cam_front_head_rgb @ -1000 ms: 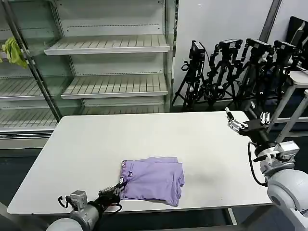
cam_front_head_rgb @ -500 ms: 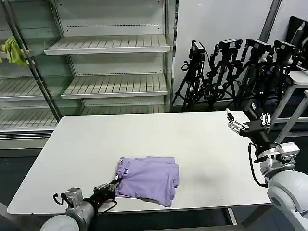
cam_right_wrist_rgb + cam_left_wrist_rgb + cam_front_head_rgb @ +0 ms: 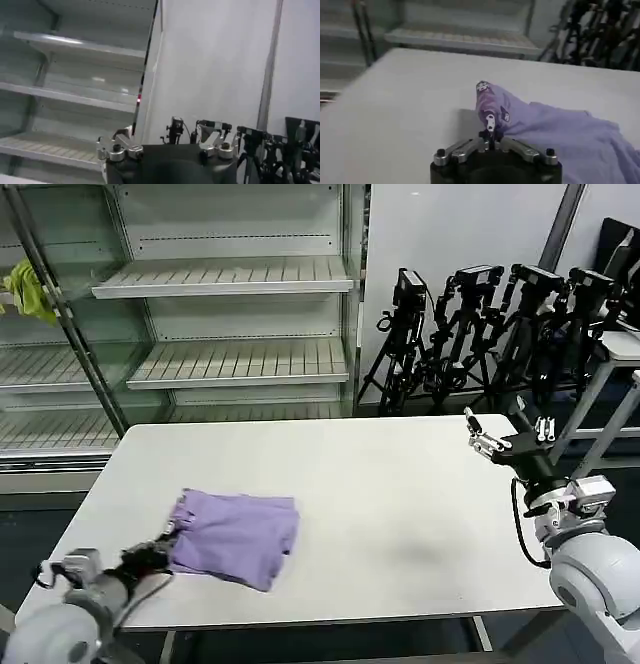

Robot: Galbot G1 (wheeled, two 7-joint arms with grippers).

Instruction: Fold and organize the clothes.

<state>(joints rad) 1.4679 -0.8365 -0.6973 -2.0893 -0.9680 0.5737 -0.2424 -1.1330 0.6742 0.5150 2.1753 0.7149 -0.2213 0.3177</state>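
The clothes are one folded lavender T-shirt [image 3: 236,534] lying on the white table [image 3: 380,484], toward its front left. My left gripper [image 3: 165,548] is at the middle of the shirt's left edge and shut on it. In the left wrist view the pinched edge of the T-shirt [image 3: 492,107] rises as a peak with small dark prints, and the left gripper [image 3: 490,134] has its jaws closed on the fabric. My right gripper [image 3: 503,440] hangs open above the table's right edge, holding nothing; the right wrist view shows it [image 3: 167,145] facing the shelves.
Empty metal shelving [image 3: 225,279] stands behind the table. A yellow-green cloth [image 3: 28,290] hangs at the far left. A cluster of black tripods [image 3: 480,334] stands at the back right. The table's middle and right are bare.
My left gripper has dragged the folded T-shirt leftward across the table's front, by roughly half a shirt's width. The right arm has barely moved.
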